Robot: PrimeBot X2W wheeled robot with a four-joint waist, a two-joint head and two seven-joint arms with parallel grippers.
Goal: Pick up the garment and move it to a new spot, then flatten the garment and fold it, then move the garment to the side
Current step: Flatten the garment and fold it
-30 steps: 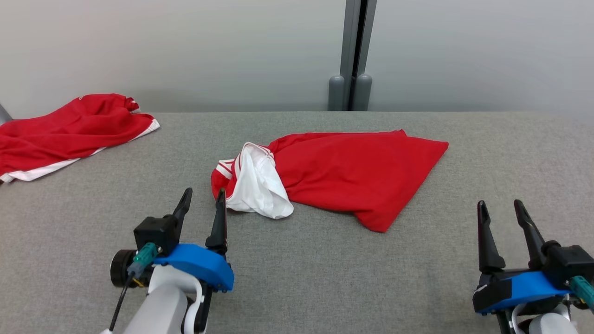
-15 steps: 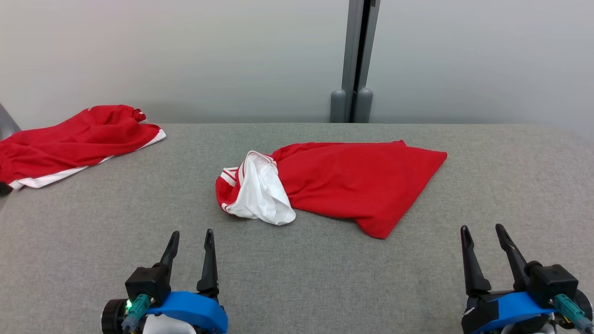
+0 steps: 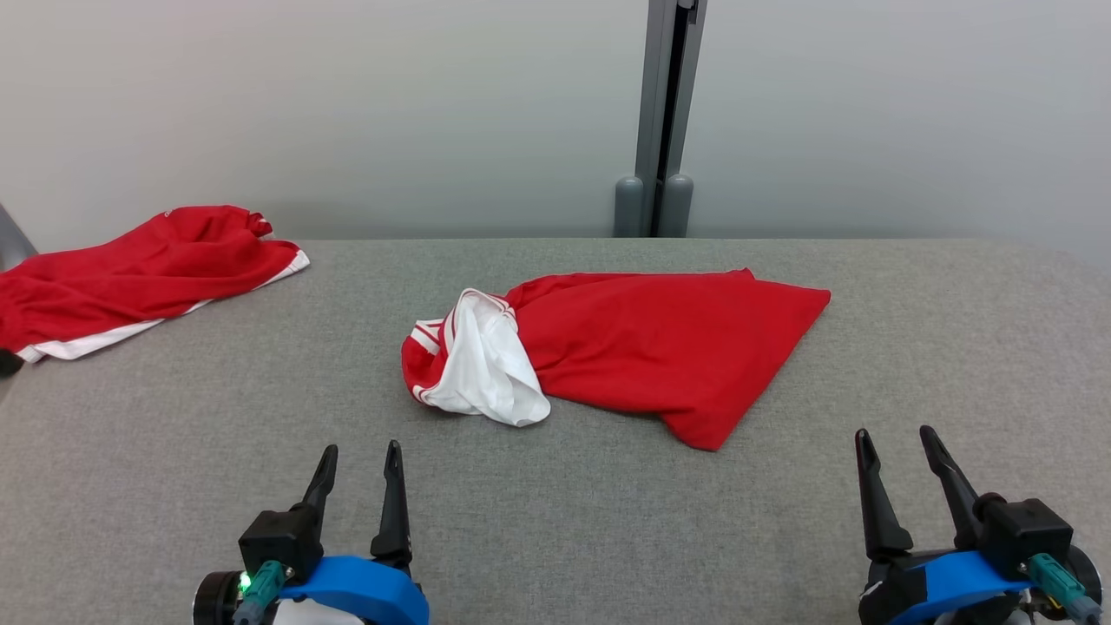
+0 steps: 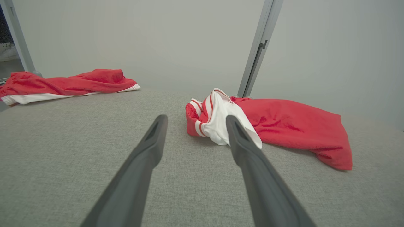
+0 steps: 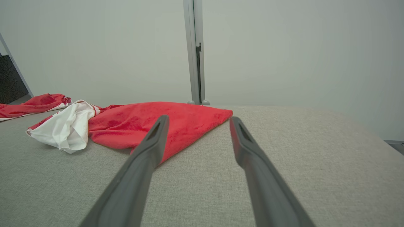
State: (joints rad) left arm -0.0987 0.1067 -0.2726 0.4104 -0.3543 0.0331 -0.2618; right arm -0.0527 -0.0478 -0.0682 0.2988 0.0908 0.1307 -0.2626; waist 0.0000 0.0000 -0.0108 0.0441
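Observation:
A red garment (image 3: 668,347) lies crumpled in the middle of the grey table (image 3: 555,538), its white striped end (image 3: 486,373) bunched up at its left. My left gripper (image 3: 362,451) hovers open near the front edge, a short way in front of that white end and apart from it. In the left wrist view the left gripper (image 4: 195,118) points at the garment (image 4: 293,126). My right gripper (image 3: 894,434) stands open at the front right, clear of the garment's right corner. The right wrist view has the right gripper (image 5: 199,118) aimed at the garment's right part. Neither gripper holds anything.
A second red garment with white trim (image 3: 139,269) lies at the table's far left, partly over the edge. A grey post (image 3: 664,130) stands against the wall behind the table's far edge.
My left gripper has drawn back from beside the garment's white end toward the front edge. The right gripper has pulled back slightly. The camera has shifted a little; the garment stays put.

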